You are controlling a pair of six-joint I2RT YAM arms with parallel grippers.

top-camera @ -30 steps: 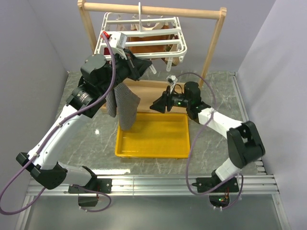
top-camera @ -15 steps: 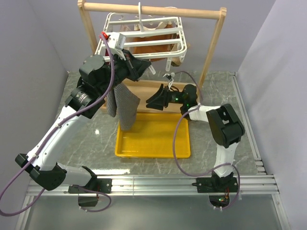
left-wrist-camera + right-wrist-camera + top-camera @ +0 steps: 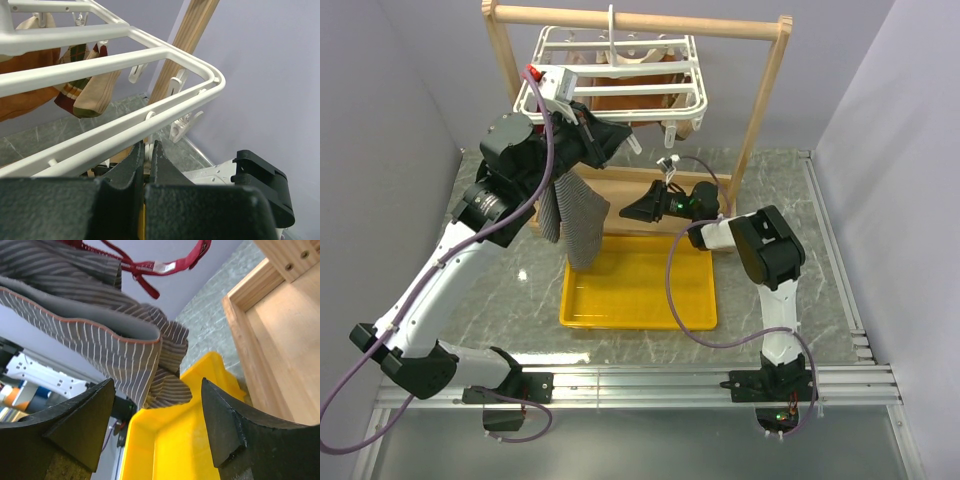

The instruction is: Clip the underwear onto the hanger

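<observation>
**Underwear** [image 3: 576, 218]: grey, finely striped shorts, hung in the air below the left gripper [image 3: 618, 140], with the lower edge over the left rear corner of the yellow tray [image 3: 640, 290]. In the right wrist view, the underwear [image 3: 95, 335] fills the upper left, a folded waistband edge is shown, and the lowest folds are seen just above the tray [image 3: 165, 450].

**Left gripper**: raised to the front rim of the hanger [image 3: 620, 92]. Its fingers [image 3: 131, 167] are pressed together, with only a thin slit between them, directly beneath the hanger's white rim [image 3: 165, 112]. The cloth hangs from the hanger, below this gripper. The fingers pinch a white clip on the rim.

**Right gripper** [image 3: 632, 212]: aimed left, level with the lower part of the hanging cloth and just beside its right edge. Its fingers [image 3: 75, 425] are spread wide and nothing is held. The cloth lies ahead of the gap between them and is not touched.

**Hanger**: white plastic grid rack, hooked on the top bar of the wooden frame stand [image 3: 640, 20]. Small clips [image 3: 182, 127] are hung from its rim. Orange-brown garments [image 3: 640, 103] are already clipped under it.

**Yellow tray**: set on the grey marbled worktop [image 3: 520, 270], in front of the stand's wooden base [image 3: 280, 340].
</observation>
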